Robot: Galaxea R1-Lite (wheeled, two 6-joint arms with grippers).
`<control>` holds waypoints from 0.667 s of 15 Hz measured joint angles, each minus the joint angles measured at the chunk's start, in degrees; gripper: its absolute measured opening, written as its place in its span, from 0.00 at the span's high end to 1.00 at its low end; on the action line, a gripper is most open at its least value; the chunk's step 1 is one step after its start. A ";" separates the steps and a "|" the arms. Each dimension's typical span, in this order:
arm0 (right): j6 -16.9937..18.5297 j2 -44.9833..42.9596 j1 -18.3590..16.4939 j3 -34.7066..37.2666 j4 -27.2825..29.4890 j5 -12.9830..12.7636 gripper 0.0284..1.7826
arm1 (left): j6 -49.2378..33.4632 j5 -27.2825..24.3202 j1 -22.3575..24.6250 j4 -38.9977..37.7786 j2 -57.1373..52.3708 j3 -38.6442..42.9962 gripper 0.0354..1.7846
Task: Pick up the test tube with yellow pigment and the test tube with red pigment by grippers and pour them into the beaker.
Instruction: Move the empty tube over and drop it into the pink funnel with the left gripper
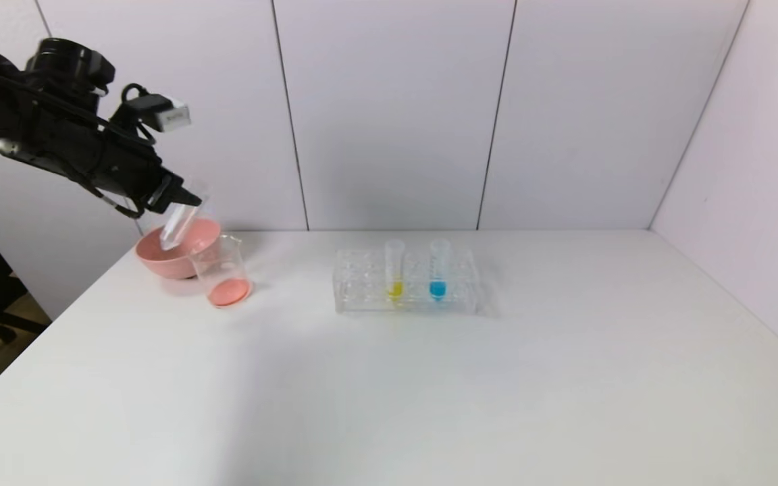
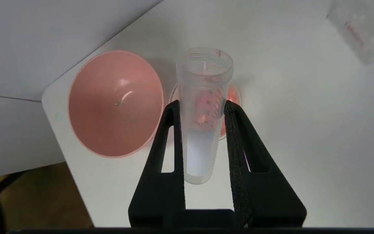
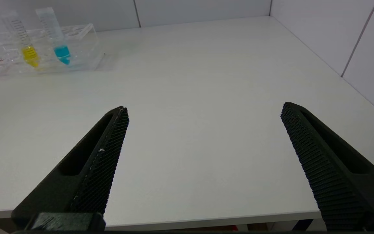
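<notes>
My left gripper [image 1: 190,200] [image 2: 201,105] is shut on the test tube with red pigment [image 1: 178,226] [image 2: 203,84]. The tube is tilted mouth up, above the beaker [image 1: 221,270] [image 2: 234,94] and the bowl's rim. The tube looks clear and empty. Red-orange pigment lies in the beaker's bottom. The test tube with yellow pigment [image 1: 394,270] [image 3: 23,39] stands upright in the clear rack [image 1: 362,297]. My right gripper [image 3: 205,110] is open and empty over the table's near edge, outside the head view.
A pink bowl [image 1: 159,260] [image 2: 115,104] stands touching the beaker at the table's far left corner. A blue-tipped tube [image 1: 437,268] [image 3: 55,35] stands beside the yellow one in the rack. White walls close off the back and right.
</notes>
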 joint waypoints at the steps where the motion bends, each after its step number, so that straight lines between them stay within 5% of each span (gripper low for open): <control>1: 0.00 0.00 0.00 0.00 -0.02 0.00 0.04 | -3.85 -2.04 1.19 -2.60 -1.18 1.85 0.79; 6: 0.00 0.00 0.00 0.00 -0.02 0.02 0.04 | -23.30 -3.13 5.55 -27.16 -7.47 20.54 0.79; 10: 0.00 0.00 0.00 0.00 -0.02 0.00 0.04 | -29.06 -0.55 8.28 -51.19 -10.83 38.29 0.79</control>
